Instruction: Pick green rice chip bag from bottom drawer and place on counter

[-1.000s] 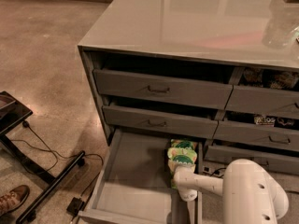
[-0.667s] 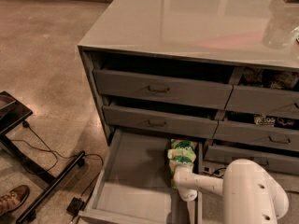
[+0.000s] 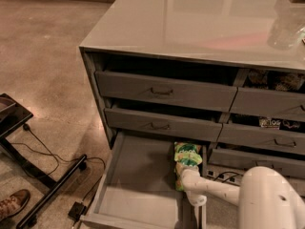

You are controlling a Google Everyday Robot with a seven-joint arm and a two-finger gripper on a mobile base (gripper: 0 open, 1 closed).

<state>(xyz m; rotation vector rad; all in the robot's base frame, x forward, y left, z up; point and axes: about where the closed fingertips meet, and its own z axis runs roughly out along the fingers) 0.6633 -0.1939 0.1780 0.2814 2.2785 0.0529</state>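
My gripper [image 3: 184, 174] sits at the green rice chip bag [image 3: 187, 153] in the bottom drawer [image 3: 138, 175], grip I can't tell; the counter [image 3: 214, 18] awaits.

Tool [image 3: 183, 174] — in the bottom drawer [image 3: 136, 178] — hides part of the green rice chip bag [image 3: 187, 152].

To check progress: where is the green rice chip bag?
The bag lies against the bottom drawer right wall, lower centre of view; the hand is at it.
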